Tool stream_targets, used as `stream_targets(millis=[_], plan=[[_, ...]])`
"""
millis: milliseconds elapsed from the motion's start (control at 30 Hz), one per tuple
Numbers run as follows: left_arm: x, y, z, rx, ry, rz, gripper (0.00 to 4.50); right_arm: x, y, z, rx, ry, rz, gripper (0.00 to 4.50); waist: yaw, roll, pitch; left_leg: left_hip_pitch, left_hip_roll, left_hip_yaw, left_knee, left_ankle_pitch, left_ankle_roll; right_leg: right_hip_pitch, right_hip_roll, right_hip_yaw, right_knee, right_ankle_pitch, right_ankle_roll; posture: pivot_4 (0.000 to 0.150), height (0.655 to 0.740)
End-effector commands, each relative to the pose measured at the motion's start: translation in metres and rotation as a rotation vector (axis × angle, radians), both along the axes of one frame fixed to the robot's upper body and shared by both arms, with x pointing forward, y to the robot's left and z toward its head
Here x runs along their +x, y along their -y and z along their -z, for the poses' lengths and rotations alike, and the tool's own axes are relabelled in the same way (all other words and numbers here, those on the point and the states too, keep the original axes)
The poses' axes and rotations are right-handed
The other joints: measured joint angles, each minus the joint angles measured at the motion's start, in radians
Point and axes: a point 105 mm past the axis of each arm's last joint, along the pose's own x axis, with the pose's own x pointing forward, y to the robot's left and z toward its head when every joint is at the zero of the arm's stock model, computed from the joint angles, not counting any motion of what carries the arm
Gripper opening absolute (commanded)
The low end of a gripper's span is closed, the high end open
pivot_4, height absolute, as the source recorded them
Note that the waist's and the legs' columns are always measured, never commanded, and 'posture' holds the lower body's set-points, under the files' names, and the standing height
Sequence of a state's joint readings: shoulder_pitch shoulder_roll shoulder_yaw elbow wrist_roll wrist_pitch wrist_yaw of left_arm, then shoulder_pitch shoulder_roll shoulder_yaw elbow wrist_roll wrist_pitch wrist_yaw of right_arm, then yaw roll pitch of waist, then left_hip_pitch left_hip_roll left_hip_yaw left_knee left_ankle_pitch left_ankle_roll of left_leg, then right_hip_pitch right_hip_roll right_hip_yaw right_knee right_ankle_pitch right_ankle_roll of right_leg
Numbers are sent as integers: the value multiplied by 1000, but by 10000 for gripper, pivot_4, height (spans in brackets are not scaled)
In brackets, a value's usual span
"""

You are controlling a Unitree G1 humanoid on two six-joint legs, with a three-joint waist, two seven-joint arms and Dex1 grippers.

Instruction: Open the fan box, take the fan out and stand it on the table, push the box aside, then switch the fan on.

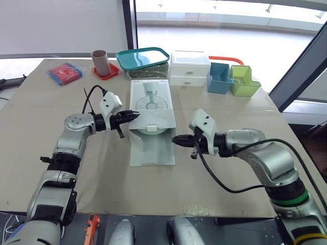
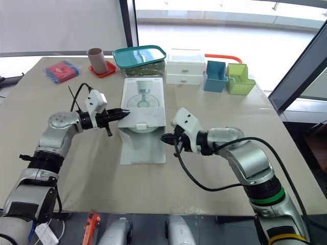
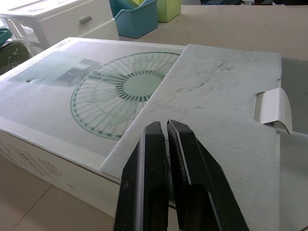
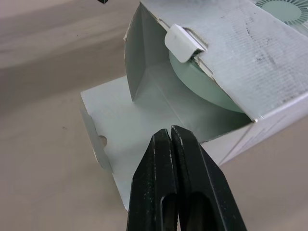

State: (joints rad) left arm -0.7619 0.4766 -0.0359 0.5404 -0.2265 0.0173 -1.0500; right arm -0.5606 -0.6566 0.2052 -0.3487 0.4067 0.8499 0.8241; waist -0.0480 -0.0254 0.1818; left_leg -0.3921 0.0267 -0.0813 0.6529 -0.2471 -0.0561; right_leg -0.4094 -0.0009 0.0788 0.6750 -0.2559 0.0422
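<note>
Left jaws: clenched, nothing between them. The tips sit at the left edge of the fan box [image 1: 150,102], level with its upper flap [image 1: 152,120]; I cannot tell if they touch.

Right jaws: clenched, empty. The tips point at the right edge of the long flap [image 1: 152,150], which lies flat on the tabletop [image 1: 61,168].

Left arm [image 1: 76,127]: elbow bent, forearm near level, reaching in from the tabletop's left side.

Right arm [image 1: 245,140]: elbow bent outward, forearm reaching in from the right side, pointing left.

The box lies flat mid-tabletop, its open end toward the near edge and its upper flap folded back onto the box top with the tuck tab bent. The pale green fan [image 4: 202,86] is inside, showing at the opening.
</note>
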Motion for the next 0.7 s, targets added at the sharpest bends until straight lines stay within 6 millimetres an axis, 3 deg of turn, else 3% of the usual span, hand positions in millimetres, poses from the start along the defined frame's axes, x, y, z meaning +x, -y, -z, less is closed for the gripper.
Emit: stream_targets(millis=[33, 400, 700], plan=[[2, -4, 0, 4, 4, -18, 2700, 8, 13, -3, -23, 55, 17, 431, -1, 0, 0, 0, 0, 0, 0, 0, 0, 0, 0, 0, 0, 0, 0, 1500, 7400], [1, -6, 0, 15, 10, -20, 2700, 32, 28, 13, -71, 69, 145, 431, 0, 0, 0, 0, 0, 0, 0, 0, 0, 0, 0, 0, 0, 0, 0, 1500, 7400], [1, -6, 0, 19, 10, -16, 2700, 58, 24, 5, -17, 122, 264, 431, -2, 0, 0, 0, 0, 0, 0, 0, 0, 0, 0, 0, 0, 0, -1, 1500, 7400]])
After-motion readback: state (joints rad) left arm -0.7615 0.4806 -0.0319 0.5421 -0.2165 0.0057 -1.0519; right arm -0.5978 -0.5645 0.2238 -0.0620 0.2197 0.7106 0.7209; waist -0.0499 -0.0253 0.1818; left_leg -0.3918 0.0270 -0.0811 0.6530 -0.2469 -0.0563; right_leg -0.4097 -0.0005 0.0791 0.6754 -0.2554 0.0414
